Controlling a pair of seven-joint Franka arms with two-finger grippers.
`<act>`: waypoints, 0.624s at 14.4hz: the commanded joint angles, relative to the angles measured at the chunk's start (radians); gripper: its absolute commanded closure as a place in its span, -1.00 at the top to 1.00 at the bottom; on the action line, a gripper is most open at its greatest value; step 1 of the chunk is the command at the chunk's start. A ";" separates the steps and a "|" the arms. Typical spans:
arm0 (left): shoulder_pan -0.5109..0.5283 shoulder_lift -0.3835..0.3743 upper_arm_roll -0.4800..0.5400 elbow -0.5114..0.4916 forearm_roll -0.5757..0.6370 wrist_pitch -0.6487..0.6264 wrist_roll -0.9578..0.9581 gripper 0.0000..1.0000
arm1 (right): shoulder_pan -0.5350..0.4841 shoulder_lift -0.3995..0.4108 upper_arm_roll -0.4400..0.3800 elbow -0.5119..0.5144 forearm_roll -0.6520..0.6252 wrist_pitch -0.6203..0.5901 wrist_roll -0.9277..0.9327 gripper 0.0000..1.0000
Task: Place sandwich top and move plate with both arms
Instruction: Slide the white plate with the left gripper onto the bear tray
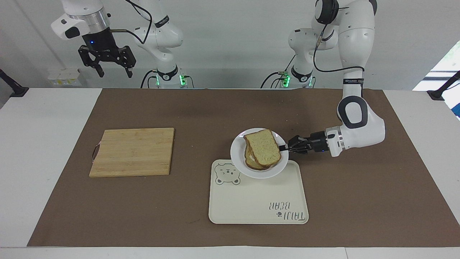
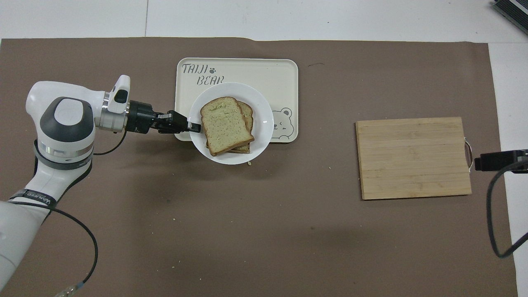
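The small white plate (image 1: 239,158) (image 2: 264,128) is held up over the nearer edge of the cream bear tray (image 1: 251,205) (image 2: 284,70). On it the sandwich top (image 1: 263,146) (image 2: 225,126), a pale speckled slice with brown crust, lies over the lower slices. My left gripper (image 1: 286,147) (image 2: 196,127) is shut on the plate's rim at the left arm's side, its arm stretched low over the mat. My right gripper (image 1: 112,71) hangs high and open near its base, waiting; in the overhead view only its tip (image 2: 478,161) shows at the edge.
A wooden cutting board (image 1: 133,151) (image 2: 413,158) lies bare toward the right arm's end of the table. A brown mat (image 1: 359,187) (image 2: 247,231) covers the table, with a few crumbs on it near the plate.
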 commanded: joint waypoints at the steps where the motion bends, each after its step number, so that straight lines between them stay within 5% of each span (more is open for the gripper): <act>1: 0.016 0.112 -0.011 0.162 0.011 -0.034 -0.022 -1.00 | -0.012 -0.014 0.004 -0.007 0.007 -0.011 -0.029 1.00; 9: -0.013 0.294 -0.011 0.368 0.055 0.039 -0.077 -1.00 | -0.012 -0.014 0.004 -0.007 0.007 -0.011 -0.029 1.00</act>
